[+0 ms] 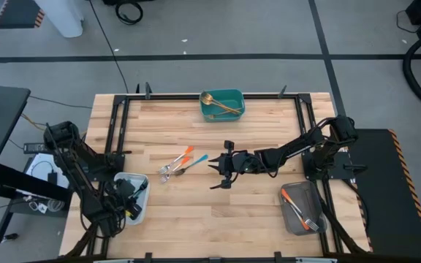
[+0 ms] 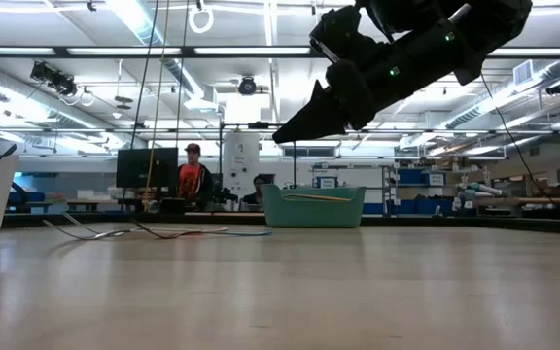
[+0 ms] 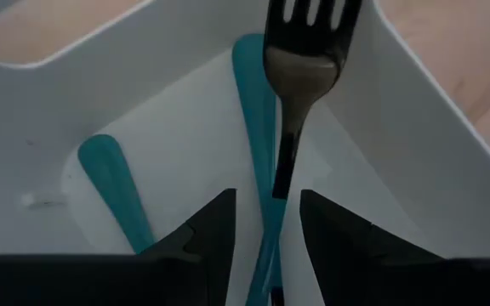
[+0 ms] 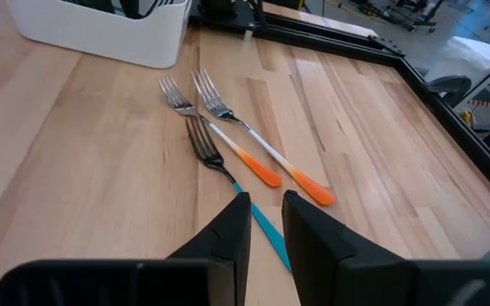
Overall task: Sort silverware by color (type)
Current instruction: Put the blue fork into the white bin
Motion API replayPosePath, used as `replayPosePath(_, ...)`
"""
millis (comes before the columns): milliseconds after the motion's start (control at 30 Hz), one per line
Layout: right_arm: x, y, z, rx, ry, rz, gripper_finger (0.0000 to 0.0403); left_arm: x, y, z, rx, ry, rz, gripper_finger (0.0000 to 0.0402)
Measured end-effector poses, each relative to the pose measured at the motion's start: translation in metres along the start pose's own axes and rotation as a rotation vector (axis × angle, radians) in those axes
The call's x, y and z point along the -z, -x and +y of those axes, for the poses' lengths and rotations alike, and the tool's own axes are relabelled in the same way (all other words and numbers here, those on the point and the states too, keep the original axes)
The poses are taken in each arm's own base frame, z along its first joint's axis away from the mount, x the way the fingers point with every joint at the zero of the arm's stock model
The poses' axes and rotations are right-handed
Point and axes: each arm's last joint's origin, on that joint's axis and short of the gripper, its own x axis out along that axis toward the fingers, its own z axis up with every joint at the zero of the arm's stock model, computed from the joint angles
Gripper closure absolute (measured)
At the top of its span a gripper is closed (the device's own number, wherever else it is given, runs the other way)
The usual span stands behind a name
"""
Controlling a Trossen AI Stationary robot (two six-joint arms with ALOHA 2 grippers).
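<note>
1. The table (image 1: 196, 219) carries a teal tray (image 1: 223, 104) with gold cutlery, a grey tray (image 1: 302, 208) with an orange-handled piece, and a white tray (image 1: 139, 191).
2. The right gripper (image 4: 264, 223) hangs partly open and empty above three forks (image 1: 179, 165) at mid-table.
3. The left gripper (image 3: 266, 217) sits open inside the white tray, its fingers either side of a teal-handled fork (image 3: 292, 93).
</note>
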Motion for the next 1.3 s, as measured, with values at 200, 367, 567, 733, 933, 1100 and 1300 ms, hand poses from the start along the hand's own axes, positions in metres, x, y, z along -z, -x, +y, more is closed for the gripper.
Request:
replayPosePath(200, 0.0, 0.0, 0.0, 0.0, -0.002, 0.0, 0.0326, -0.003, -0.002, -0.001, -0.039, 0.026, 0.045, 0.0305)
replayPosePath(367, 0.0, 0.0, 0.0, 0.0, -0.002, 0.0, 0.0326, -0.006, 0.002, -0.007, -0.051, 0.054, 0.076, 0.0366)
replayPosePath(567, 0.0, 0.0, 0.0, 0.0, -0.002, 0.0, 0.0326, -0.015, 0.015, -0.014, -0.11, 0.083, 0.083, 0.0382)
replayPosePath(733, 0.0, 0.0, 0.0, 0.0, -0.002, -0.001, 0.0326, -0.015, 0.015, -0.018, -0.098, 0.122, 0.115, 0.0363)
replayPosePath(933, 0.0, 0.0, 0.0, 0.0, -0.002, -0.001, 0.0326, -0.015, 0.015, -0.018, -0.096, 0.137, 0.114, 0.037)
replayPosePath(1100, 0.0, 0.0, 0.0, 0.0, -0.002, -0.001, 0.0326, -0.016, 0.013, -0.022, -0.08, 0.162, 0.125, 0.0344)
replayPosePath(1300, 0.0, 0.0, 0.0, 0.0, -0.002, -0.001, 0.0326, -0.018, 0.012, -0.025, -0.071, 0.187, 0.153, 0.0281)
